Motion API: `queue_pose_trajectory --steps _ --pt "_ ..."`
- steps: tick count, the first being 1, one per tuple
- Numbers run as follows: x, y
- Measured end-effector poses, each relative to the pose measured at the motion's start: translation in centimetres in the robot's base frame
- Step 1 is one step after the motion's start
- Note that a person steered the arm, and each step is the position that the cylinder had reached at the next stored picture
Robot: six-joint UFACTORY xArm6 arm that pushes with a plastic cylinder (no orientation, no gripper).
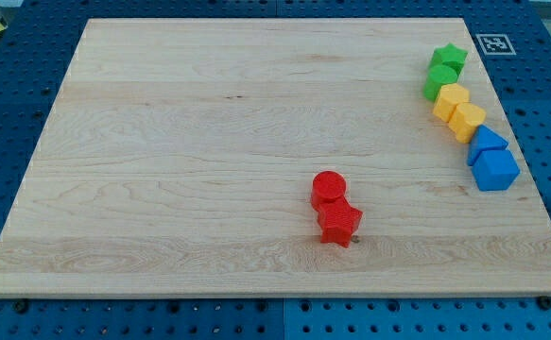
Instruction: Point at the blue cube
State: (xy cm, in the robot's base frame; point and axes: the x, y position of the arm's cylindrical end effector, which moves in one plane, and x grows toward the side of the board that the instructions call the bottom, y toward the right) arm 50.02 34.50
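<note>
The blue cube (pixel 495 171) sits near the board's right edge, at mid height. A blue triangular block (pixel 486 141) touches it just above. My tip and the rod do not show in the camera view, so I cannot place the tip relative to the blocks.
Above the blue blocks run two yellow blocks (pixel 451 98) (pixel 467 121), a green block (pixel 438 81) and a green star (pixel 450 58) at the top right. A red cylinder (pixel 328 188) and a red star (pixel 339 223) touch at lower centre. The wooden board (pixel 209 142) lies on blue pegboard.
</note>
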Motion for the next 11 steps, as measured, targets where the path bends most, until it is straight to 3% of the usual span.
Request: queue_pose_trajectory --steps 4,6,11 --pt "-1.9 -0.2" --pt "0.1 -4.2" --pt "-1.0 -5.9"
